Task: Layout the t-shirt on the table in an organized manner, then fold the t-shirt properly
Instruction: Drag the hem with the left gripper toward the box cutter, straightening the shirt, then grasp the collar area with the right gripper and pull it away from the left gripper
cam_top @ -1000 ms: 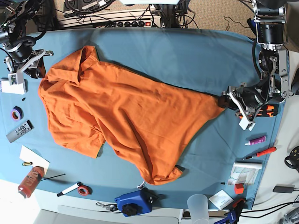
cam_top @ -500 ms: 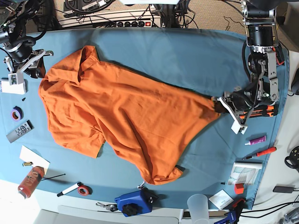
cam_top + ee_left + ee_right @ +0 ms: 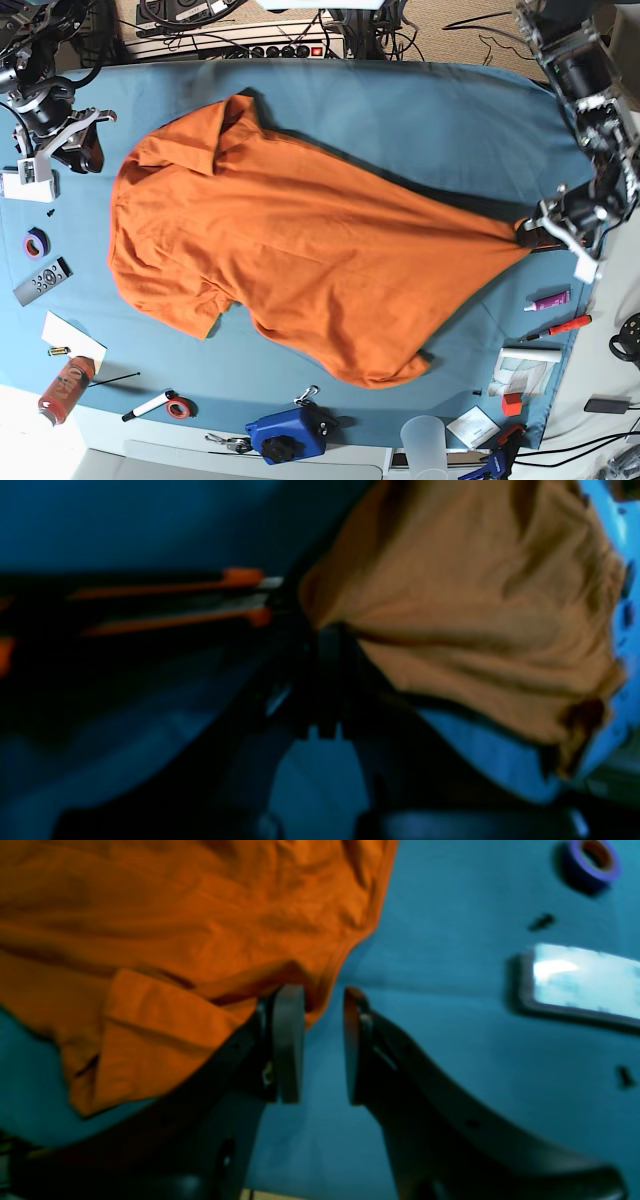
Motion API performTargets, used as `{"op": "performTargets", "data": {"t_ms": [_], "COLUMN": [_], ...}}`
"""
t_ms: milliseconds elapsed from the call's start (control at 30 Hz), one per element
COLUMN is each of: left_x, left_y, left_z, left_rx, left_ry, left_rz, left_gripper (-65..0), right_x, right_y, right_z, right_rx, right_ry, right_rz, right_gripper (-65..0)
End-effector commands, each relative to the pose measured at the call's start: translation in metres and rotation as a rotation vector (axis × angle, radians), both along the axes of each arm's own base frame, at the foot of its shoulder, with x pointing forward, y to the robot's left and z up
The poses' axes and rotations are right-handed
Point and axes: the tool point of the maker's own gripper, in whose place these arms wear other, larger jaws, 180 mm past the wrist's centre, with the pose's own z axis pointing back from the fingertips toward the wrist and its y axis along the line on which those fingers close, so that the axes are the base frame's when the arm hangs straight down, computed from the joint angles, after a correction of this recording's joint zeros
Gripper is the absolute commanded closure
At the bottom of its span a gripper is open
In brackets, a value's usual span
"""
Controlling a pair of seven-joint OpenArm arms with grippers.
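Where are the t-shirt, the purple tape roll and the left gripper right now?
t-shirt (image 3: pixel 300 250), base view, middle of the body.
purple tape roll (image 3: pixel 36 242), base view, its ring.
left gripper (image 3: pixel 528 232), base view, tips pinching the shirt's corner.

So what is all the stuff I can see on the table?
t-shirt: one, orange, spread across the middle of the table
table: one, blue-teal cover
tape roll: one, purple, left edge
remote: one, grey, left edge
marker: one, white and black, front left
bottle: one, red, front left corner
blue device: one, front edge
plastic cup: one, clear, front edge
red pen: one, right edge
left gripper: shut on the t-shirt's corner, right side of the base view
right gripper: open beside the t-shirt's edge
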Motion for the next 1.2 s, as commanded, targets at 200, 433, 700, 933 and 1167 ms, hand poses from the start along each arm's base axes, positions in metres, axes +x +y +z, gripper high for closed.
{"op": "performTargets", "data": {"t_ms": [200,433,700,933,1167], "left_x": [-0.05,-0.076,-0.071,-0.069,-0.068], "left_y": [-0.001,0.01,0.047,0.063,0.068], "left_z": [-0.012,0.002,0.029,0.039,0.043], "left_rx": [-0.028,0.062,0.202,0.26,0.279], "left_ry": [0.041,0.01,-0.048,-0.046,-0.051], "left_rz": [-0.047,-0.057,-0.089,-0.101,-0.106], "left_gripper": [0.0,0.0,0.0,0.0,0.0], "right_x": [-0.003,-0.023,-0.064,-0.076,-0.056], "right_y": [0.016,-0.005,-0.027,-0.021,0.053], "right_z": [0.007,0.005,-0.003,-0.014,-0.045], "right_rx": [0.048,0.098,0.09,0.124,0.392], "right_ry": [0.006,-0.036,0.009,0.077,0.081], "right_rz": [0.085,-0.096,-0.228,-0.237,-0.054], "right_gripper": [-14.2,-14.2,-18.9,-32.2,-32.1]}}
